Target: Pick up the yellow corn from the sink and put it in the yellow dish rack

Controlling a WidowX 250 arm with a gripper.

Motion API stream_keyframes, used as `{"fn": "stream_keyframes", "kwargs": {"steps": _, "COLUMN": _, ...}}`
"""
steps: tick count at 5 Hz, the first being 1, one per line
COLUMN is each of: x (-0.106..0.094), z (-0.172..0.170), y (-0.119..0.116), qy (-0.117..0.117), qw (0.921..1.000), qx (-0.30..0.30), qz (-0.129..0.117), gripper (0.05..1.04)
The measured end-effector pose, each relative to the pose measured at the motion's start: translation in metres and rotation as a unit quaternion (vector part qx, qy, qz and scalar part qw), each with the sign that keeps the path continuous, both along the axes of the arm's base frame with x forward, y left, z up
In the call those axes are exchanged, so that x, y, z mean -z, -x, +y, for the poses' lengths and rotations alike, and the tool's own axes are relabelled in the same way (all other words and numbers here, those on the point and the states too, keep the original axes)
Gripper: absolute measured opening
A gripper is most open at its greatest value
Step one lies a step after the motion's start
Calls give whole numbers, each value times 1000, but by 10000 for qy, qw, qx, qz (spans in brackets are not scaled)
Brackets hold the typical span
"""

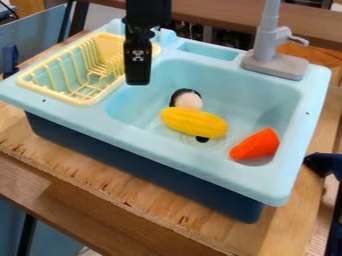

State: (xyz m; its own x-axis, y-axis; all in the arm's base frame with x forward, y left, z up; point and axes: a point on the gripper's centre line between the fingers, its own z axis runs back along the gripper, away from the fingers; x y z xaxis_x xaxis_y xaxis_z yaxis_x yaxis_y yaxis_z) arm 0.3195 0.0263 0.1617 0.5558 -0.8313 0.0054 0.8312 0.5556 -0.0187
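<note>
My black two-finger gripper (pixel 138 80) hangs near the divider between the pale-yellow slatted dish rack (pixel 57 95) and the basin of the light-blue plastic toy sink (pixel 167 155). I cannot tell how far open it is. Nothing shows projecting below its tip; whether it grips anything, I cannot tell.

Nearest toys, all on the basin floor:

1. Small rounded piece, pale with a black edge (pixel 189 101). It lies behind the corn; I cannot tell whether they touch. I judge it light and prone to roll. Recommended hold: across the middle, closing on opposite sides, with care for the corn alongside.

2. Plump yellow toy corn cob with a kernelled surface (pixel 194 122). It lies on its side behind the dark drain hole (pixel 202 139). I judge it light, hollow plastic, fairly stiff, not fragile. The kernels should add some grip, but the rounded body can roll. Recommended hold: across the narrow width at mid-length, where the weight should balance. An end hold could let it swing.

3. Orange, tapering toy carrot piece (pixel 256 145). It lies by the front right corner. I judge it light, smooth and somewhat slippery. Recommended hold: across the thicker body; on the taper, closing pressure could squeeze it out. The adjacent wall limits clearance.
</note>
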Motion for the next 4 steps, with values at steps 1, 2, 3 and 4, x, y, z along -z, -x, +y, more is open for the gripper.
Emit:
{"fn": "stream_keyframes", "kwargs": {"steps": 1, "x": 15, "z": -6, "y": -5, "qy": -69, "qw": 9920, "qx": 1249, "qz": 163, "gripper": 1000}}
{"fn": "stream_keyframes", "kwargs": {"steps": 2, "x": 27, "z": -13, "y": -17, "qy": 102, "qw": 9688, "qx": 2461, "qz": 290, "gripper": 1000}}
{"fn": "stream_keyframes", "kwargs": {"steps": 3, "x": 35, "z": -22, "y": -18, "qy": 360, "qw": 9332, "qx": 3575, "qz": 113, "gripper": 1000}}
{"fn": "stream_keyframes", "kwargs": {"steps": 4, "x": 47, "z": -31, "y": -17, "qy": 354, "qw": 9283, "qx": 3700, "qz": 77, "gripper": 1000}}
